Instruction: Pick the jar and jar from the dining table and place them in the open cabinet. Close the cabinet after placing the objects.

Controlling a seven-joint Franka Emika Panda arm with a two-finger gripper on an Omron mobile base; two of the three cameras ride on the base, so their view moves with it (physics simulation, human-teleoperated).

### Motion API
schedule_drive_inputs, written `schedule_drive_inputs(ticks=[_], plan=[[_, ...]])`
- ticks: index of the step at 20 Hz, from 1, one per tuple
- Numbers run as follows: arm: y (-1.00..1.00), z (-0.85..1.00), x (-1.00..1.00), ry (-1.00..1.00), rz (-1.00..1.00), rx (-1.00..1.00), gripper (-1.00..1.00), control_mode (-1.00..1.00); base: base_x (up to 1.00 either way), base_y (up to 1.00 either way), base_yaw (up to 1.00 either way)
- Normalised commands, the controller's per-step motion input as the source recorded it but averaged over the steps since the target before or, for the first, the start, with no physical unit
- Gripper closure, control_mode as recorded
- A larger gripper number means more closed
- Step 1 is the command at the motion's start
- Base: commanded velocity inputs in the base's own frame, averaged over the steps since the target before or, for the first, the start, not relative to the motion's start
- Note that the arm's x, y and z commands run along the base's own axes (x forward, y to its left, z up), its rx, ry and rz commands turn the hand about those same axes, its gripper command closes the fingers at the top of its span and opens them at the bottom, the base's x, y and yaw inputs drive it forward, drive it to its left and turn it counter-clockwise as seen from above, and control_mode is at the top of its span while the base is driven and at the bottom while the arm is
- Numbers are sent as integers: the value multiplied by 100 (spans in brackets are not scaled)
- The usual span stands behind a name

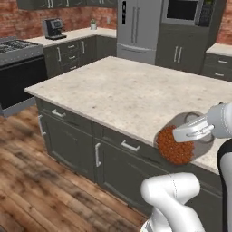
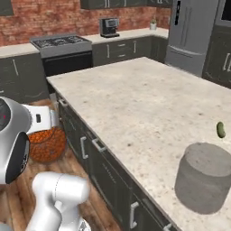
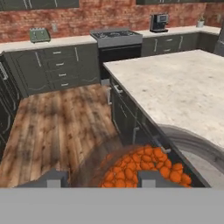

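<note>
Tool [image 3: 96, 180] grips clear jar [image 1: 175, 145]; fingertips cut off below.

Beige speckled dining table [image 2: 135, 94], orange-red granules in the clear jar [image 1: 176, 146], plain grey frosted jar [image 2: 204, 177] — green pickle [image 2: 220, 130].

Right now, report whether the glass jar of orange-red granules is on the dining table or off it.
Off it: the glass jar hangs in the gripper beside the dining table, over the wooden floor.
</note>
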Motion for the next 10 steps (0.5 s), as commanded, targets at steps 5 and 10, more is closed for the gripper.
schedule_drive_inputs(ticks=[5,10], plan=[[0,0,0,0,0,0,100,100,0,0,46],[0,0,0,0,0,0,100,100,0,0,46]])
